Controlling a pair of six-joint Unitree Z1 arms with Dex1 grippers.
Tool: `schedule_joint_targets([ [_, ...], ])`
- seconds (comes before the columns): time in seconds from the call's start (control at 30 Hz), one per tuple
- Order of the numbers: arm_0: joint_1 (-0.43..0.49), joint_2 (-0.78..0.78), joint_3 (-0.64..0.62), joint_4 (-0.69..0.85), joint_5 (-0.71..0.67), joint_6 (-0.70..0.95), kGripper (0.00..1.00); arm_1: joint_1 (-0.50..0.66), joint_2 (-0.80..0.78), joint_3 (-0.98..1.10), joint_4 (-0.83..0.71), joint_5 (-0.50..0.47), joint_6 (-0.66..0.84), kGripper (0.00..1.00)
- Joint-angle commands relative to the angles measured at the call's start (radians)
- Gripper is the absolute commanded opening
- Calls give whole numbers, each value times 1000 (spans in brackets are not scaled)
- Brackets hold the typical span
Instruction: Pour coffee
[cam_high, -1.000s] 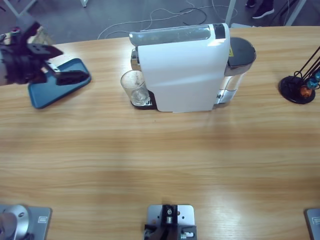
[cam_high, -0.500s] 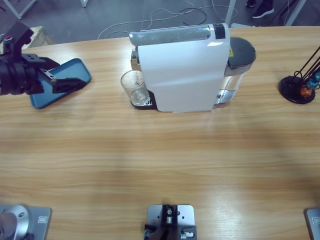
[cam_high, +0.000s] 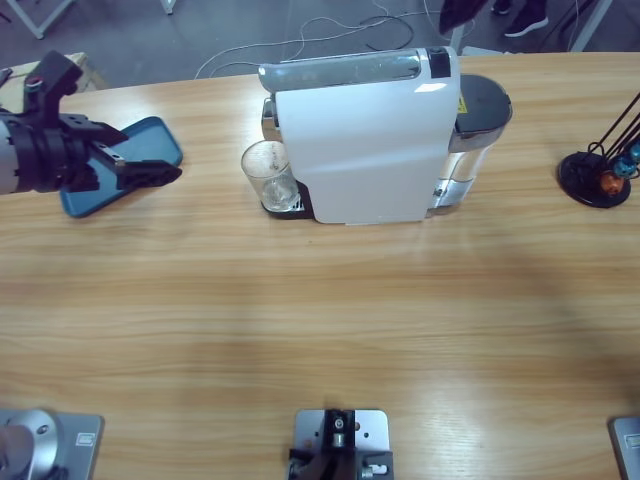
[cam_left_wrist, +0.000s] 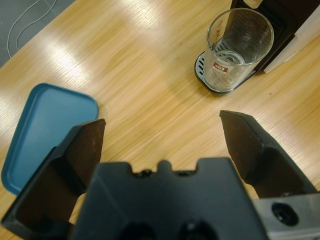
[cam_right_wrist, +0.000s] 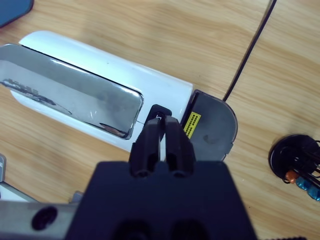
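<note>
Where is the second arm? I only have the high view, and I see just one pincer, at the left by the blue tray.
Observer: The right pincer hangs above the coffee machine, pointing down at its top.
Operator: Is it open?
Observer: No, its two jaws are shut together, with nothing between them.
Operator: Anything on the glass I can't make out?
Observer: The left wrist view shows a small red label on the glass.

An empty small clear glass tumbler (cam_high: 268, 172) is standing upright on the drip grille of the white coffee machine (cam_high: 365, 140).
</note>
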Motion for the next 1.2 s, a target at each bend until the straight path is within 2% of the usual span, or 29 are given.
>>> schedule_joint_targets([
  [0.03,-10,38,34,-11,-9,-13,996,7,74,0,20,-29,-32,0],
  [0.3,-10,54,33,-28,-10,-16,996,12,94,-10,18,-5,-34,0],
  [1.2,-10,69,42,-31,-11,-29,996,30,99,-4,36,-31,-49,0],
])
